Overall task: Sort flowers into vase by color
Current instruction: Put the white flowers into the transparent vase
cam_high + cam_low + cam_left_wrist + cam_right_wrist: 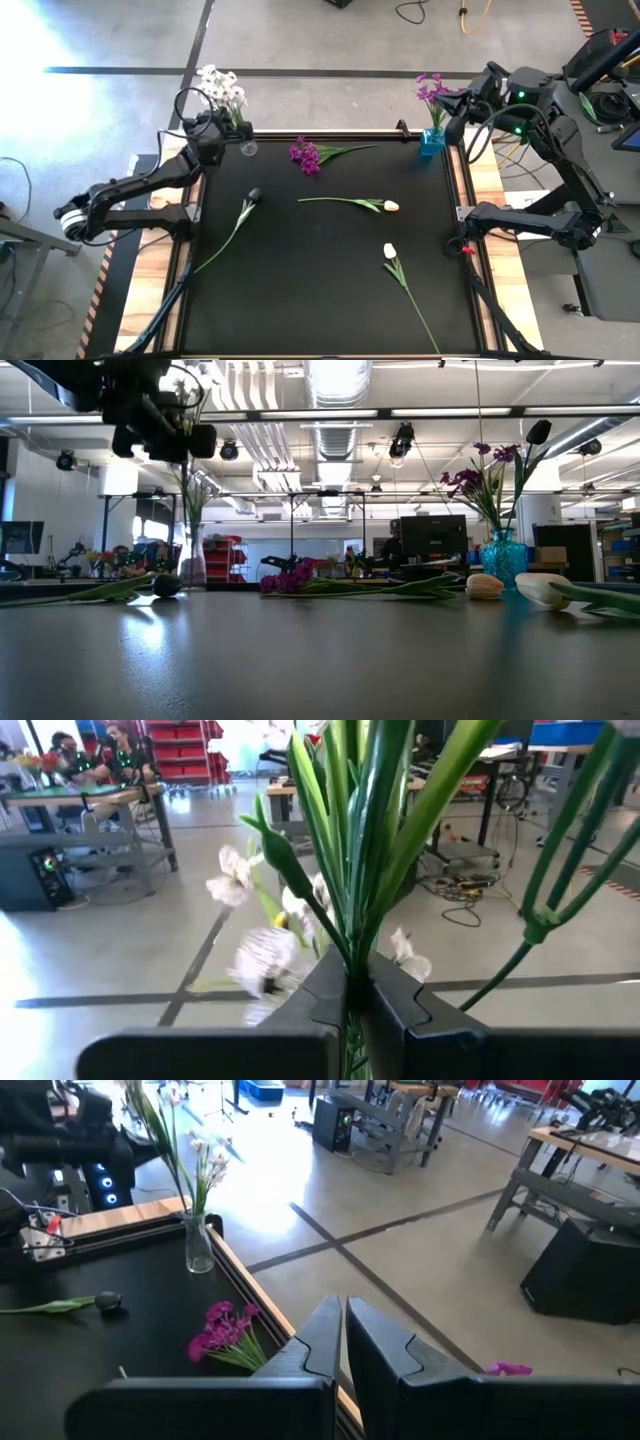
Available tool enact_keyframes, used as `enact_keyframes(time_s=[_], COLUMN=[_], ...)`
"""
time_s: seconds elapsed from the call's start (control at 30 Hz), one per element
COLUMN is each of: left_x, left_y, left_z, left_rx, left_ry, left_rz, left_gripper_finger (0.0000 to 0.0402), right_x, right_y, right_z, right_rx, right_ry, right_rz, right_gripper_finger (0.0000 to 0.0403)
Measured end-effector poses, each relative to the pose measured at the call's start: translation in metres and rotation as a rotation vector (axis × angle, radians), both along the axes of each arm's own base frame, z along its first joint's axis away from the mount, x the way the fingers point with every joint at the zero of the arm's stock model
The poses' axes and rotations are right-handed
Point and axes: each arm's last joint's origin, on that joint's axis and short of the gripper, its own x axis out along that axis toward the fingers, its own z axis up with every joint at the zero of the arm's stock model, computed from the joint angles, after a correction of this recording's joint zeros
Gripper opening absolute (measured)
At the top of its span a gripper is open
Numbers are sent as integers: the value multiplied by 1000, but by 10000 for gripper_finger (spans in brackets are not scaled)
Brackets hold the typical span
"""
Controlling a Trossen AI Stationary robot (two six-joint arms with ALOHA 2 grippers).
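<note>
Between left pincer [350, 1005] fingers: green stems [365, 840].

A black table mat [330, 290] lies between wooden side rails [492, 185], grey taped floor [330, 40] beyond.

White flowers [220, 85], magenta spray [306, 155], cream tulips [390, 206], blue vase [432, 141], black table [330, 280]

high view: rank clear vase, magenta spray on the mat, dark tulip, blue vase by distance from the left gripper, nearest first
From the left gripper, shut on the white-flower stems at the mat's far-left corner:
1. Clear vase, right beneath it.
2. Dark tulip and magenta spray: too close to call; the tulip lies nearer the front, the spray toward the middle of the far edge.
3. Blue vase, far-right corner.
</note>
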Motion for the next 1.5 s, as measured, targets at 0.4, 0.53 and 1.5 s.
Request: enact_keyframes(time_s=[0.4,0.53,1.5], left_x=[1,3,16], left_y=[19,28,20], left_z=[-34,-45,-13], left_rx=[-79,-118,-318], left_ry=[41,71,262], left_rz=[-28,-33,-166], left_gripper_finger=[0,0,141], right_x=[0,0,1], right_y=[0,-1,-1], right_z=[1,2,3], right_rx=[-11,-15,-6], right_ry=[-10,-17,-31], right_rz=[-1,-2,-7], right_gripper_finger=[13,13,13])
